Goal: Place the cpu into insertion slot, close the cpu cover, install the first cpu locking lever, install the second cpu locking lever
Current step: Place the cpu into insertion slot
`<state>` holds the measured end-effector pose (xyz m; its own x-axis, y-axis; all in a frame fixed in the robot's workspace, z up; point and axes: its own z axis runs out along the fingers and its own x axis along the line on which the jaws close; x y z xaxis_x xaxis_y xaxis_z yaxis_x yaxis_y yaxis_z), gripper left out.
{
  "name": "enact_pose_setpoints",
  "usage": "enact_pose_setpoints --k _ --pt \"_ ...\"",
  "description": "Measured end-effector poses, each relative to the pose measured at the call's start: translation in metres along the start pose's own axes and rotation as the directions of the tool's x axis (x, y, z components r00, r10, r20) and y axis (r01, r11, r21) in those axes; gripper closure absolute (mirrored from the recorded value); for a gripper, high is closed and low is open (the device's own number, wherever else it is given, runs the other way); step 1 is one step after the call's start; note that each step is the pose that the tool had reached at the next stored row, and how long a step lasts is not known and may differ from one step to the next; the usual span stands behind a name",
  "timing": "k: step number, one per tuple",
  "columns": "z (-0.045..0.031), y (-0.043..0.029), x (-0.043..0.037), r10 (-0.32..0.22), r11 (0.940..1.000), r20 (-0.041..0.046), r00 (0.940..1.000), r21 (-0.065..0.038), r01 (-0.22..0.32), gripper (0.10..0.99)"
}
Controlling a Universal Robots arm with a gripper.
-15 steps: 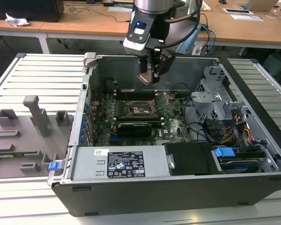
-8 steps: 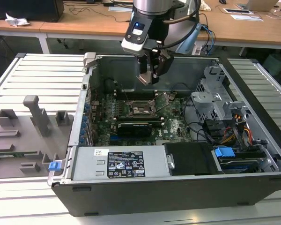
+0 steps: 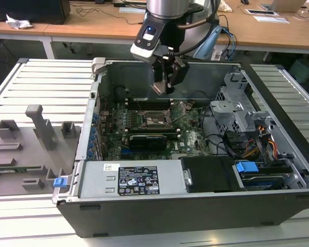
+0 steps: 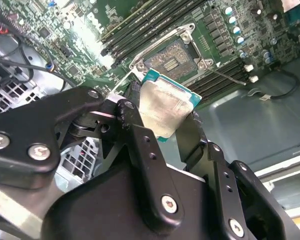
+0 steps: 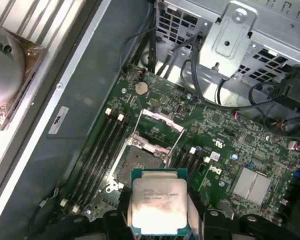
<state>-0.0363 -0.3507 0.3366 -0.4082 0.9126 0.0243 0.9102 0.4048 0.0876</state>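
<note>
My gripper (image 3: 166, 86) hangs inside the open computer case, above the motherboard, and is shut on the cpu (image 4: 165, 107). The cpu is a square chip with a silvery top and a green rim, and black fingers (image 4: 133, 107) press on two of its opposite edges. In the first wrist view the cpu (image 5: 159, 202) sits just off the insertion slot (image 5: 127, 167), whose dark pinned centre lies bare. The insertion slot (image 4: 174, 56) has nothing in it. The cpu cover (image 5: 159, 131) stands swung up on its hinge at one side of the slot. In the exterior view the insertion slot (image 3: 153, 119) lies below the gripper.
Long memory slots (image 5: 97, 150) run on both sides of the socket. A black graphics card (image 3: 147, 140) lies nearer the front, then the power supply (image 3: 129, 180). A metal drive cage (image 3: 237, 110) with cables is at the exterior view's right, and a grey fixture tray (image 3: 31, 139) at its left.
</note>
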Motion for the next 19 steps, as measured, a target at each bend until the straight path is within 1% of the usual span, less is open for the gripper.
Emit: enact_pose_setpoints --k 4,7,10,11,13,14,16,19 --pt "0.0028 -0.0003 -0.0001 0.07 0.9975 0.0059 0.9975 -0.001 -0.07 0.557" --pt "0.0044 -0.0004 -0.0001 0.129 0.9916 0.0109 0.9916 -0.003 -0.129 0.557" --pt "0.005 -0.0004 -0.0001 0.159 0.9873 0.0134 0.9872 -0.004 -0.159 0.557" --pt "0.0053 -0.0005 -0.0001 0.176 0.9845 0.0148 0.9844 -0.005 -0.176 0.557" --pt "0.0072 -0.0007 -0.0002 0.229 0.9734 0.0192 0.9732 -0.007 -0.229 0.557" --pt "0.0083 -0.0008 -0.0002 0.245 0.9694 0.0205 0.9692 -0.008 -0.245 0.557" --pt "0.0103 -0.001 -0.0002 0.261 0.9653 0.0216 0.9651 -0.007 -0.261 0.557" --pt "0.0185 -0.0015 0.0014 0.268 0.9634 0.0218 0.9632 -0.004 -0.268 0.557"
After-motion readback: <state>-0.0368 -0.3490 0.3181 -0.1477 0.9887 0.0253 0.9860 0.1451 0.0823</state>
